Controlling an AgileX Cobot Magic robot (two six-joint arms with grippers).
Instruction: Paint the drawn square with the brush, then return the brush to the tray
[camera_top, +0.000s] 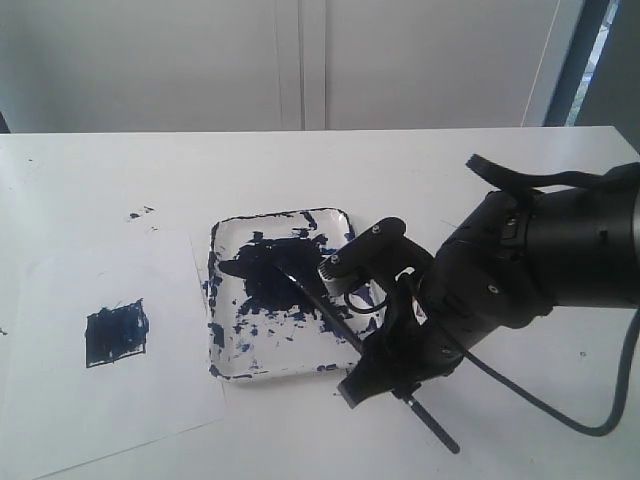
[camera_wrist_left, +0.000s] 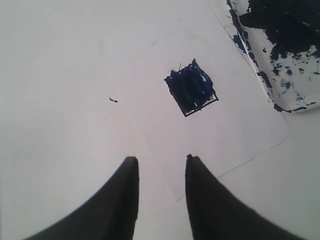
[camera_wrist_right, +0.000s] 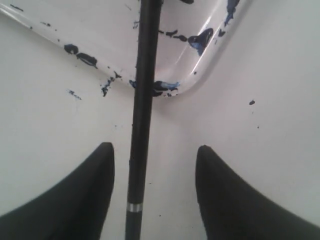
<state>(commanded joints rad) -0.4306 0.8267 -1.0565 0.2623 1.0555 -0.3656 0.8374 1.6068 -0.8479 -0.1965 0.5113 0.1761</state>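
The drawn square (camera_top: 116, 333) on the white paper (camera_top: 110, 410) is filled with dark navy paint; the left wrist view shows the square (camera_wrist_left: 191, 88) too. The brush (camera_top: 325, 305) lies slanted, its dark tip inside the tray (camera_top: 300, 352) and its handle crossing the tray's near corner onto the table. My right gripper (camera_wrist_right: 155, 147) is open and straddles the handle. In the right wrist view the brush (camera_wrist_right: 142, 100) sits close to one finger with a gap on the other side. My left gripper (camera_wrist_left: 159, 159) hovers open and empty over the paper's edge.
The paint-smeared tray (camera_wrist_left: 295, 95) sits just right of the paper (camera_wrist_left: 235, 130). Paint specks (camera_top: 140, 213) dot the white table behind the paper. The right arm's black cable (camera_top: 560, 415) loops over the table at the right.
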